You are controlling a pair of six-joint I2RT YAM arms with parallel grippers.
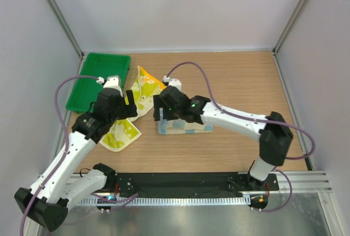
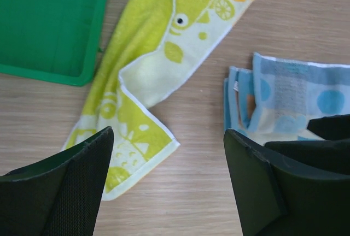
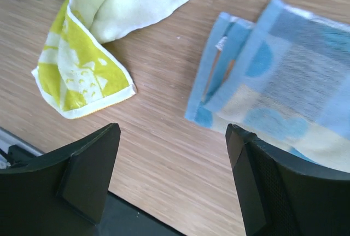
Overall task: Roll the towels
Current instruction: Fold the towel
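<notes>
Because both cloths look thin, limp and light, a hemmed corner seems the best hold. The blue towel [image 2: 298, 91] lies folded mid-table, the yellow-green towel [image 2: 147, 77] crumpled at its nine o'clock. Left gripper [image 2: 168, 137] and right gripper [image 3: 174, 132] hang wide-jawed, empty.

Towels [image 1: 139, 91] are soft cloth; table [image 1: 246, 77] matt wood.

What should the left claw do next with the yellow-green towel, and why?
Probably lower the left claw onto the near corner of the yellow-green towel and pinch it. Its jaws stand open and empty above that corner, and the towel lies twisted and unrolled beside the green tray.
</notes>
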